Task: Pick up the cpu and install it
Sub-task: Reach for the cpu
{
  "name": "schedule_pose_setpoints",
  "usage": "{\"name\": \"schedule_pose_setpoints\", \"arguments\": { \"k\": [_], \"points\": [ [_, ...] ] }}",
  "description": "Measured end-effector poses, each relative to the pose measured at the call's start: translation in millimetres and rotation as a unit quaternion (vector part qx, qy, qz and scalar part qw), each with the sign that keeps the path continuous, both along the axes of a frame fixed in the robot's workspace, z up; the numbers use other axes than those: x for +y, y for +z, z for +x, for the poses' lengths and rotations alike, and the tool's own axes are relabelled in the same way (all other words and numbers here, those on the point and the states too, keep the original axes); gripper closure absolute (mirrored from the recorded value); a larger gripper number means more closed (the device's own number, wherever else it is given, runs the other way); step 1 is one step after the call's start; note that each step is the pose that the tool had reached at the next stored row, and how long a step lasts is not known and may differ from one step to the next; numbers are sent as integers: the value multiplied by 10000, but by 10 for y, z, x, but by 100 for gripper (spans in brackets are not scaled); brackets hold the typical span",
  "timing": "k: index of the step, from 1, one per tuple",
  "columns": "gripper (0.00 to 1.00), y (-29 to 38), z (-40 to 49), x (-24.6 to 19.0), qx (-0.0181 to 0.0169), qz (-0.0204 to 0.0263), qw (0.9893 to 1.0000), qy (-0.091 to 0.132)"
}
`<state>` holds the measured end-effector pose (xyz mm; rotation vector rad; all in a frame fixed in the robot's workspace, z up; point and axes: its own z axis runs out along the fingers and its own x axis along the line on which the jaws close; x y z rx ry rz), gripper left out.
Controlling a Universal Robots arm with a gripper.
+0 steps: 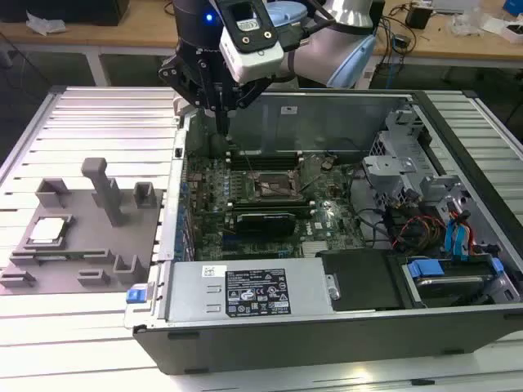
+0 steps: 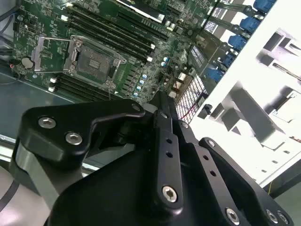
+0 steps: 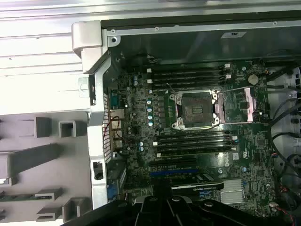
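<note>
One gripper does our work, its jaws pinched together on nothing, and we judge the cpu well apart from them, flat on the grey tray beyond the case wall toward the exterior view's left, the open socket far nearer below them.

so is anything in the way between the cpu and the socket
Only the case's side wall: the cpu lies outside it on the grey fixture, and the socket sits inside, open, with nothing over it.
</note>
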<state>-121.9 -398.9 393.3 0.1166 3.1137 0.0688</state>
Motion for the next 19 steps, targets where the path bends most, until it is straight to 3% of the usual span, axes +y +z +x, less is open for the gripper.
{"name": "schedule_pose_setpoints", "arguments": {
  "k": [12, 19],
  "points": [
    [89, -1, -11, 0, 0, 1, 10000, 0],
    [89, 0, -82, 8, -1, 0, 10000, 0]
  ]
}}
